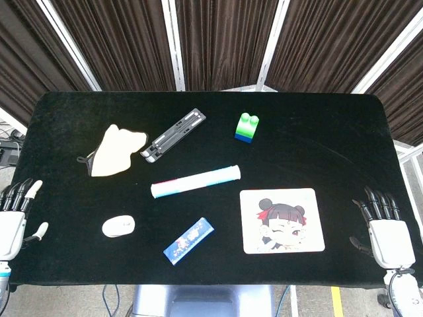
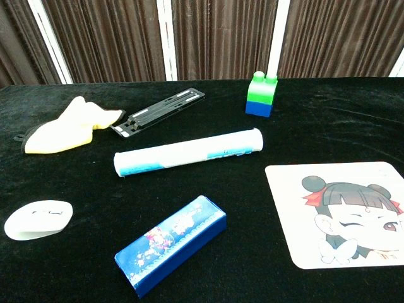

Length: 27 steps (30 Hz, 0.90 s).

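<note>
A blue box lies near on the tabletop; left hand and right hand rest open at the edges, nothing yet grasped.

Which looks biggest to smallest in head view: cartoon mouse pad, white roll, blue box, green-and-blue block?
1. Square cartoon-girl mouse pad, clearly largest.
2. Long white rolled tube with teal print.
3. Blue printed rectangular box.
4. Green-and-blue plastic building block, smallest, though it sits farthest from the camera.
</note>
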Available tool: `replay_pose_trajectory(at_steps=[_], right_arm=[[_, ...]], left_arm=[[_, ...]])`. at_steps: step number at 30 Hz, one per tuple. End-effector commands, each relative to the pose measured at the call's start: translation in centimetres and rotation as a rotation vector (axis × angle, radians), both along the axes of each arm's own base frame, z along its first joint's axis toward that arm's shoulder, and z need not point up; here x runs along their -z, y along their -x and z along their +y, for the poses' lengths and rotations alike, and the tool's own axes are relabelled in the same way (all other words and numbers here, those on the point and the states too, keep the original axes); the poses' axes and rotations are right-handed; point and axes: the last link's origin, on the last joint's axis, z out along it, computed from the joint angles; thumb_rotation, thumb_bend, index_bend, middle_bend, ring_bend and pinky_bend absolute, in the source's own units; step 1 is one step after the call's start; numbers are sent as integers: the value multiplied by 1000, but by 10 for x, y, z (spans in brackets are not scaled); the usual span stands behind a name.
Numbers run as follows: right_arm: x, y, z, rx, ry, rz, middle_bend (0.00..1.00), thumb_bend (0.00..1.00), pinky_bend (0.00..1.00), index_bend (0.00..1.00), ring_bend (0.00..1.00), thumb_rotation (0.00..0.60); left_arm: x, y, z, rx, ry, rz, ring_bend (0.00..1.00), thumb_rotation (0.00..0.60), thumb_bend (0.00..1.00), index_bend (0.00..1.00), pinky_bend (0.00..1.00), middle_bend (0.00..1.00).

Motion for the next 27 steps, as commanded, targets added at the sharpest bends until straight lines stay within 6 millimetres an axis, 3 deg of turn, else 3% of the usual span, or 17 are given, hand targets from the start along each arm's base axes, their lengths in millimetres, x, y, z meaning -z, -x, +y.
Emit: replay_pose_trajectory(at_steps=[1, 17, 27], right_arm=[[0, 0, 0, -4, -2, -2, 0, 119, 0, 180, 0, 600], [-2, -2, 3, -20, 0, -13, 0, 124, 0, 180, 0, 600], [-4, -3, 4, -26, 0, -27, 0, 124, 0, 181, 0, 600]], left_arm=[[1, 0, 0, -5, 9, -2, 0, 600, 314, 0, 0, 0], [13, -3, 3, -34, 70, -37, 0, 600, 206, 1, 0, 0], [50, -21, 7, -56, 142, -35, 0, 600, 206, 197, 0, 0]])
